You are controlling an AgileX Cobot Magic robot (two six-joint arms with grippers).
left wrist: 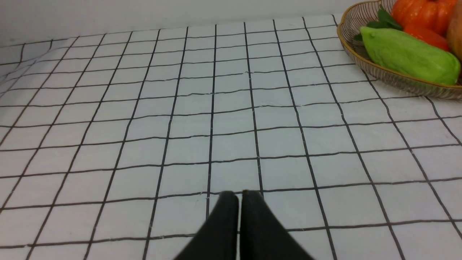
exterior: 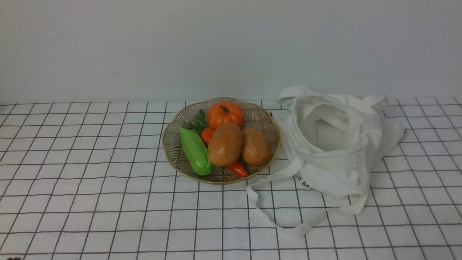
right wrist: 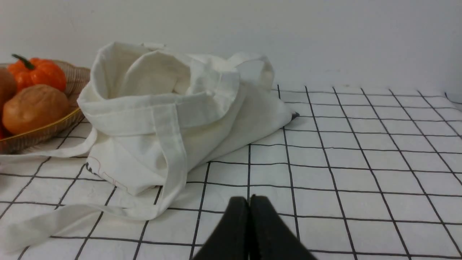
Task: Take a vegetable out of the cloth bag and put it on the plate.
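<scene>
The smooth oval orange-brown potato (exterior: 255, 146) lies in the round wire-mesh plate with a gold wavy rim (exterior: 169, 151), at the right side of the pile and touching the larger tan-brown potato (exterior: 225, 144) to its left. Behind them sits a ribbed orange pumpkin (exterior: 225, 114); a pale green gourd-like vegetable (exterior: 195, 151) lies along the plate's left side. The floppy white cloth bag (exterior: 339, 144) slumps just right of the plate, mouth open, its long strap trailing toward the near edge of the checked white tablecloth (exterior: 90, 187). The left gripper (left wrist: 239, 196) hovers over bare cloth with fingers pressed together, holding nothing. The right gripper (right wrist: 249, 202) is likewise closed and empty, near the bag.
</scene>
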